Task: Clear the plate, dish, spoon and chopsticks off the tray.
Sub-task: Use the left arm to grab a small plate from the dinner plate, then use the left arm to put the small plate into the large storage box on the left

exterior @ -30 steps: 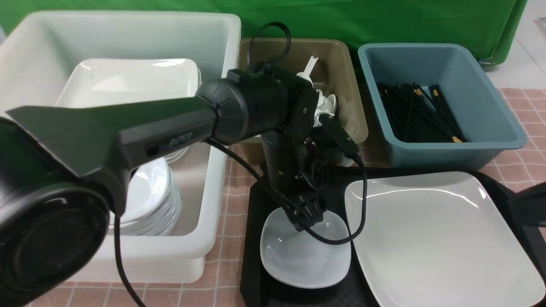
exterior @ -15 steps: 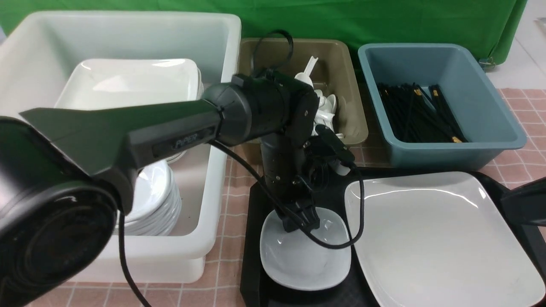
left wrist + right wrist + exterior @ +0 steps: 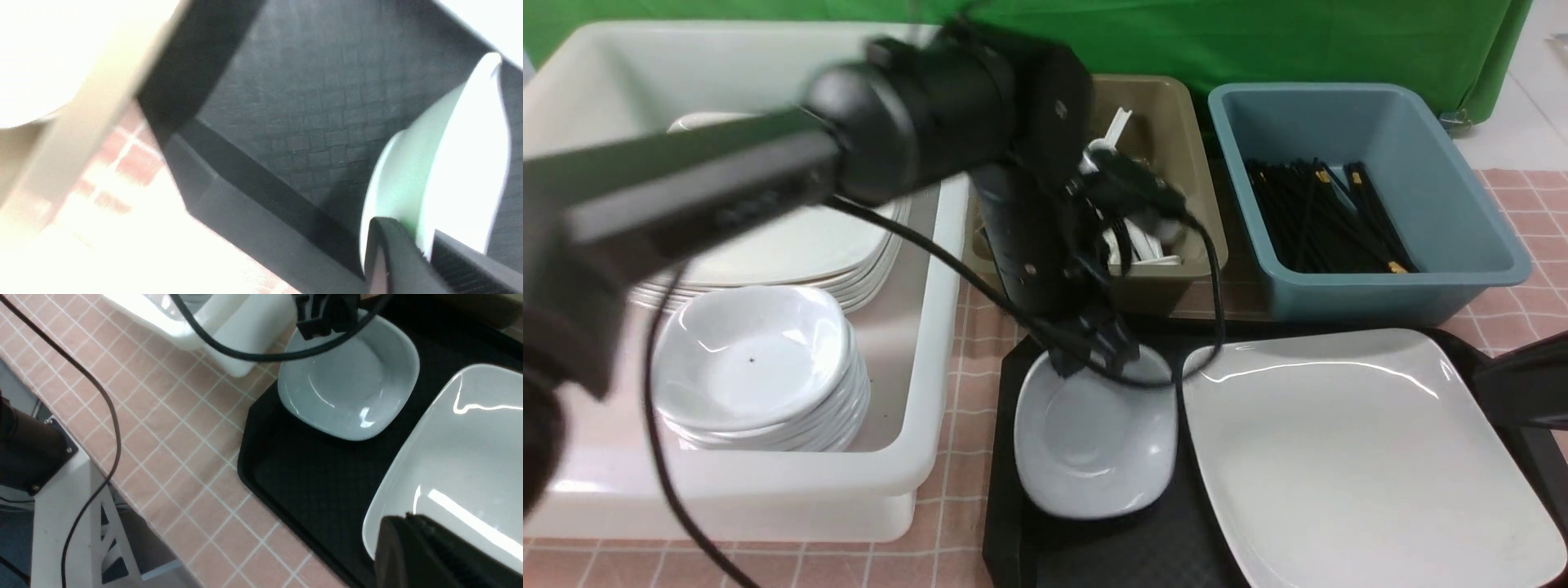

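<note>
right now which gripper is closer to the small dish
Left. The left gripper is clamped on the far rim of the dish. The right gripper is at the edge of the plate, apart from the dish.

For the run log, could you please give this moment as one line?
left claw: shut on rim of small white rounded-square dish | large white plate: on black textured tray | right claw: shut

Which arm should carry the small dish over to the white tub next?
Left. The left tool is shut on the dish at its far rim, and the white tub holding stacked dishes sits on that side. The right tool hangs shut by the plate, farther from the tub.
</note>
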Motion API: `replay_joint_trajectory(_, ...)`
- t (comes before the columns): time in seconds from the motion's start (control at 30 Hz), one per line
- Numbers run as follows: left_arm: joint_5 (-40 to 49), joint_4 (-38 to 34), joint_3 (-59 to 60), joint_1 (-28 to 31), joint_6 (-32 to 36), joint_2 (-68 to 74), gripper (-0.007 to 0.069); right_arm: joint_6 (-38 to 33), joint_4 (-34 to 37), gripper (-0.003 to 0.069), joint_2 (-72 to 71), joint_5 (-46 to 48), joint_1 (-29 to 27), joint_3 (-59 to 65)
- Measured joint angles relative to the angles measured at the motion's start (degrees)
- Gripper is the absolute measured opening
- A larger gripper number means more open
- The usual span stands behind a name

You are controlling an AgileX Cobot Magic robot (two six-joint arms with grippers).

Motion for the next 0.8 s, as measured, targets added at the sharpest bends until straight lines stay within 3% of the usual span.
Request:
replay_joint_trajectory(0.27,1.8,-11.4,0.1,8.2,-0.5,-9.5,0.0013,-4.3,3.5,0.003,1.3,-0.5,0.9,-6.3)
replay_joint_trajectory(0.47,3.6,-15.0,3.5,26.0,-0.5,-21.5,0.0013,-3.0,1.5,0.003,12.1,-3.1,17.0,-19.7)
replay_joint_trajectory(0.5,3.6,-15.2,3.8,26.6,-0.5,-21.8,0.0013,-2.8,0.7,0.003,12.5,-3.5,18.3,-20.6)
replay_joint_trajectory(0.53,3.5,-16.8,6.3,32.4,-0.5,-24.4,0.0013,-0.2,-2.9,0.003,16.0,-4.5,22.6,-24.3)
replay_joint_trajectory(0.57,3.5,-17.1,6.7,33.1,-0.5,-24.7,0.0013,0.5,-4.1,0.003,16.9,-4.7,23.7,-24.8)
replay_joint_trajectory(0.63,2.0,-19.8,13.2,42.6,-0.5,-28.4,0.0013,4.4,-10.9,0.003,22.5,-4.8,29.9,-31.0)
replay_joint_trajectory(0.8,-2.4,-20.9,24.8,50.9,-0.2,-30.7,0.0013,7.3,-14.5,0.003,29.5,-4.5,35.1,-37.4)
